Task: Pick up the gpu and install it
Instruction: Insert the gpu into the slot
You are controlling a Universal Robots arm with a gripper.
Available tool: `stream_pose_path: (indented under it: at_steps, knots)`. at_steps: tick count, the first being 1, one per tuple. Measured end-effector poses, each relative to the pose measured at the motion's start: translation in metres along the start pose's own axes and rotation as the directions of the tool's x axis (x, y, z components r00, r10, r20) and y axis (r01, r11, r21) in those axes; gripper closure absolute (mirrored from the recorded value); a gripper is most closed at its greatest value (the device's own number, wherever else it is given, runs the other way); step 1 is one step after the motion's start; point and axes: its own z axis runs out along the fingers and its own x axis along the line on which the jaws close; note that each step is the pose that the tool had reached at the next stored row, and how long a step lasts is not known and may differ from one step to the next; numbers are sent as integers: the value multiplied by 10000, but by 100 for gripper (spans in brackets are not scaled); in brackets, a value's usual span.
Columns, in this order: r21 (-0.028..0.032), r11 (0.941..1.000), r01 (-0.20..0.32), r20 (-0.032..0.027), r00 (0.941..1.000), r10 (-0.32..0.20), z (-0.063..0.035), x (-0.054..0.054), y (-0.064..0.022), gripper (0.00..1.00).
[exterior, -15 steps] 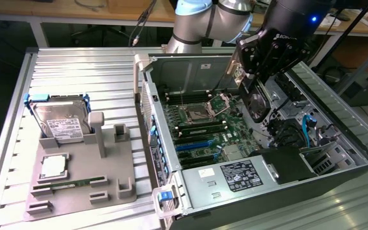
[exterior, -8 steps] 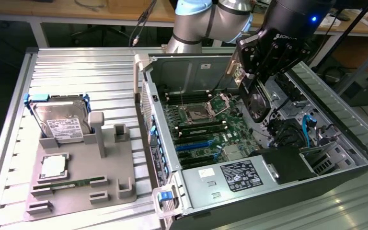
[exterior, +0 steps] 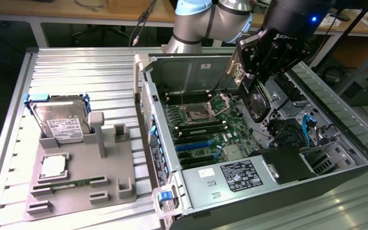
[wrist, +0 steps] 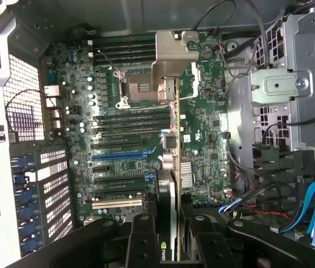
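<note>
Evidently the gripper is pinching the gpu by its upper long edge, so the card reaches out sideways from the fingers, over the motherboard in the open case. To do this well, I'd square its connector edge to the blue slot without tilting.

- The gpu is a thin, flat, rectangular card, dark on one face and olive-tan on the other, with a silver metal bracket at one end.
- It stands on edge, clamped between the fingers of the gripper.
- It hangs in the air inside the open computer case, above the motherboard and clear of its slots.
</note>
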Motion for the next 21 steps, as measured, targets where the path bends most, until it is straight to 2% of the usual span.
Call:
stream_pose_path:
  at_steps: [10, 21]
  knots:
    - [-17, 9960, 896, -35, 9960, -896, 0, 0, 0, 73]
    - [-42, 9810, 1941, -74, 9810, -1941, 0, 0, 0, 73]
